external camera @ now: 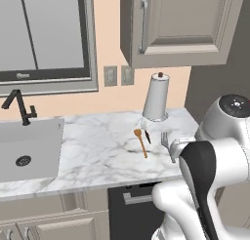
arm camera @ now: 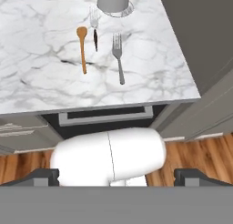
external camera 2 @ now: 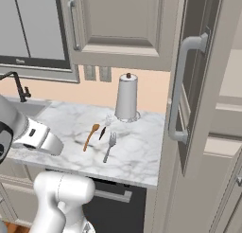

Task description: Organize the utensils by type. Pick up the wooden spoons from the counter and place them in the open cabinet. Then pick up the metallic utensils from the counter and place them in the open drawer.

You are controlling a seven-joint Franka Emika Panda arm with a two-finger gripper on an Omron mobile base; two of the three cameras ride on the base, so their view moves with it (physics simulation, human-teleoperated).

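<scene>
Wooden spoon (arm camera: 82, 49), slim and orange-brown, lies flat on the white marble table (arm camera: 41, 73), its small bowl toward the wall. Just beside it lies the short black-handled utensil (arm camera: 95, 39), whose silvery tip is too faint to make out clearly. The silver fork (arm camera: 119, 57) lies a little further toward the tall panel, apart from both. The black-handled utensil's pale fork-like head (arm camera: 93, 17) sits near the paper towel roll (arm camera: 114, 1), faint and hard to tell from the marble veins. The roll is cut off at the top edge of the hand view; in the right base view it stands upright near the wall.

In the left base view the arm's own white and dark body covers at most a small part of the fork. The wall cabinet (external camera 2: 118, 23) above the table shows its panelled door and silver bar handle; whether it stands open I cannot tell. A sink (external camera: 24, 146) with a black tap is cut off at the left edge.

The claw (arm camera: 116, 177) has its two dark fingertips (arm camera: 43, 176) spread wide apart at the bottom of the hand view, holding and touching nothing, well back from the table edge.

No readable writing shows.
</scene>
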